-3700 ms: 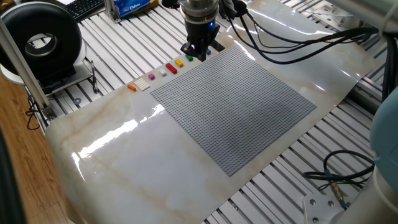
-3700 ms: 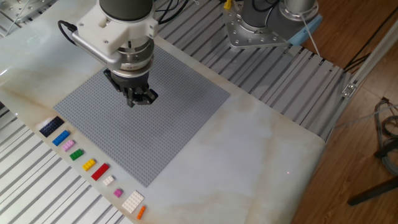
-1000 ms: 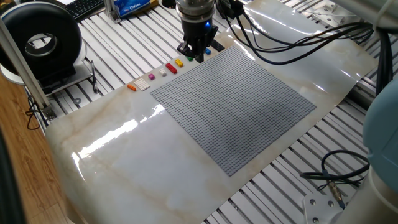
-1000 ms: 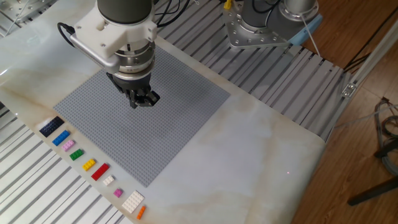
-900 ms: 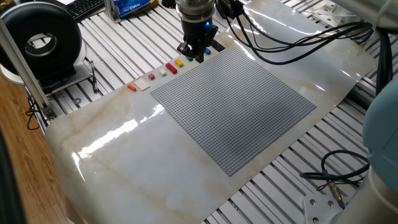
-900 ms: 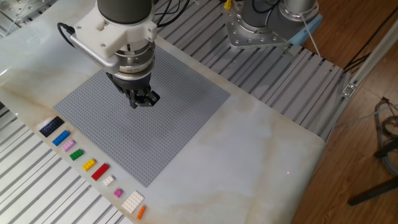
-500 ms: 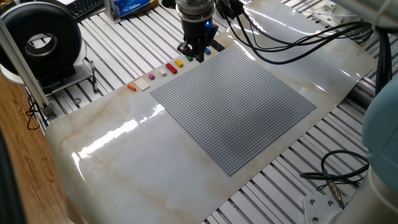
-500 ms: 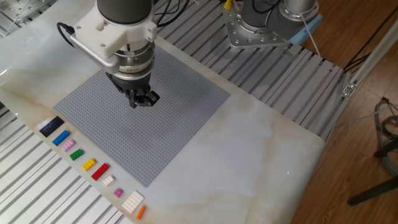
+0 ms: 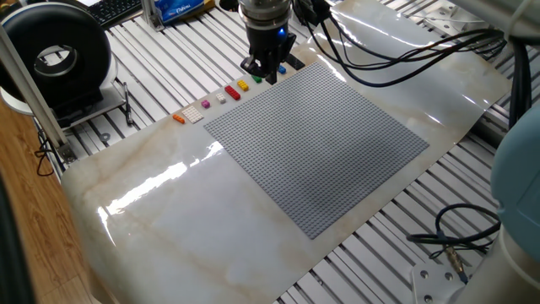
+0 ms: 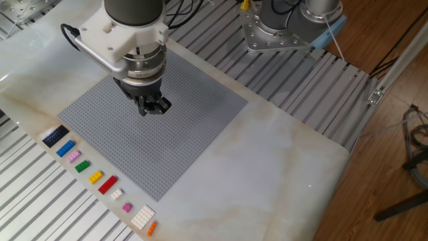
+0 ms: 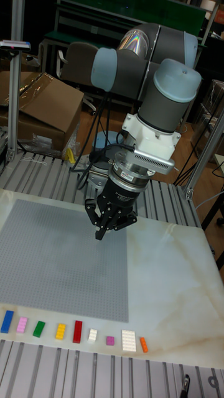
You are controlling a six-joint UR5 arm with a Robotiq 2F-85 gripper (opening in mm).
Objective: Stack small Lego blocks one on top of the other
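A row of bricks lies on the marble beside the grey baseplate. At one end sit the black brick, the blue brick and a pink brick; a tiny purple-pink brick lies further along. In the tall fixed view the blue brick, pink brick and purple-pink brick show, while the black one is out of frame. My gripper hangs above the baseplate, apart from the row. Its fingers are pressed together and I see nothing between them.
The row also holds green, yellow, red, small white, large white and orange bricks. Slatted aluminium rails surround the marble slab. Cables trail behind the arm, and a black ring-shaped device stands off the slab.
Compared with 3.7 s ago the gripper has shifted slightly over the baseplate. Over the last second nothing has visibly moved.
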